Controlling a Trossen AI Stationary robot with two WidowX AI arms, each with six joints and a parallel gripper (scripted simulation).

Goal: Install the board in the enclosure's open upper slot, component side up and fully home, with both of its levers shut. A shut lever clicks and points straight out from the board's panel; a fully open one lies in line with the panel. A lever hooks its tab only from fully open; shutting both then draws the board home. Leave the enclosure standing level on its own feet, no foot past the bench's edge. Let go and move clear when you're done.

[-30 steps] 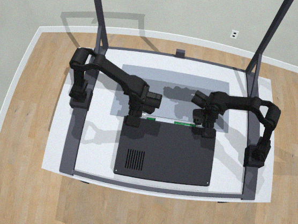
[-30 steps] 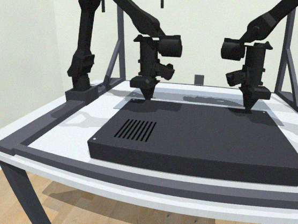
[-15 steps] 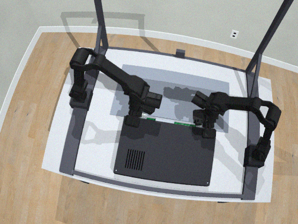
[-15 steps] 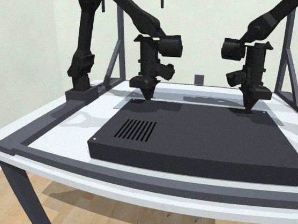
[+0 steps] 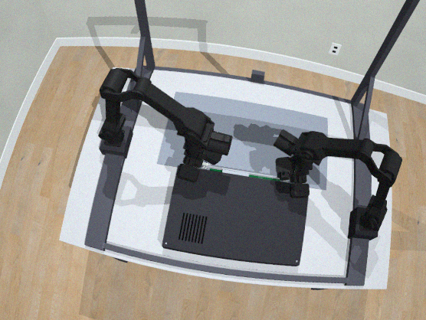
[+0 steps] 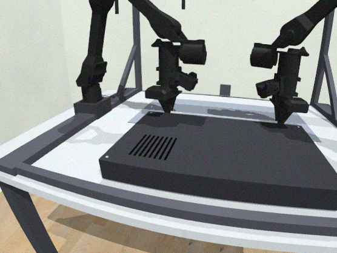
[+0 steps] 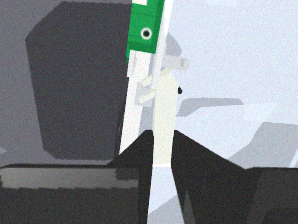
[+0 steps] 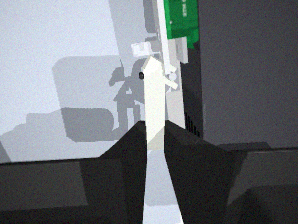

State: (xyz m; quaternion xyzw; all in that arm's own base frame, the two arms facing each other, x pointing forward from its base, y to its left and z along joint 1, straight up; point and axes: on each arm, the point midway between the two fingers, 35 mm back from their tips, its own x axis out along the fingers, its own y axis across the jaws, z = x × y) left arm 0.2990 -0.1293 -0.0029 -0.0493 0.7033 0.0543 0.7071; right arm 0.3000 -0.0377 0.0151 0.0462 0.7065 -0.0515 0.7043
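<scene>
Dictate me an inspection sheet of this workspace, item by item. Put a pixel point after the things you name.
Surface: white bench (image 5: 134, 233) (image 6: 70, 160), blue-grey mat (image 5: 245, 107) (image 6: 309, 132) (image 7: 225, 50) (image 8: 30, 75).
Job's things: board (image 5: 264, 177) (image 7: 145, 15) (image 8: 182, 20) at the enclosure (image 5: 245, 214) (image 6: 212, 145) (image 7: 75, 75) (image 8: 250, 75); left lever (image 7: 165, 117) and right lever (image 8: 154, 100) roughly along the panel, apparently unshut; seating unclear.
Clutter: nothing seen.
Grippers: left gripper (image 5: 286, 177) (image 6: 281, 123) (image 7: 162, 134) and right gripper (image 5: 198, 166) (image 6: 168, 112) (image 8: 153, 127) each grip their lever.
Cables: nothing seen.
Surroundings: wood floor (image 5: 34, 153) (image 6: 121, 239), frame (image 5: 101, 210) (image 6: 45, 142), wall outlet (image 5: 335, 49).
</scene>
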